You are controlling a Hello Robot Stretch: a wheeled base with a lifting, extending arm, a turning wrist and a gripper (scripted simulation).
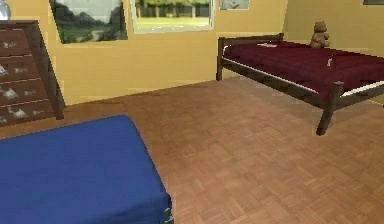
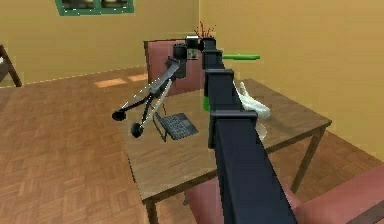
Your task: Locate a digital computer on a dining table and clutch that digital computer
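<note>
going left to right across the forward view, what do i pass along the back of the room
dark wooden chest of drawers → framed landscape picture on the yellow wall → bright window → dark-framed bed with a maroon cover

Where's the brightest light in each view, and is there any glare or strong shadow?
Forward view: the window is the brightest area, and the wooden floor is lit evenly, with no glare. Arm side view: pale sunlit patches lie on the floor by the yellow wall, and the table top is evenly lit, with no strong shadow across it.
</note>
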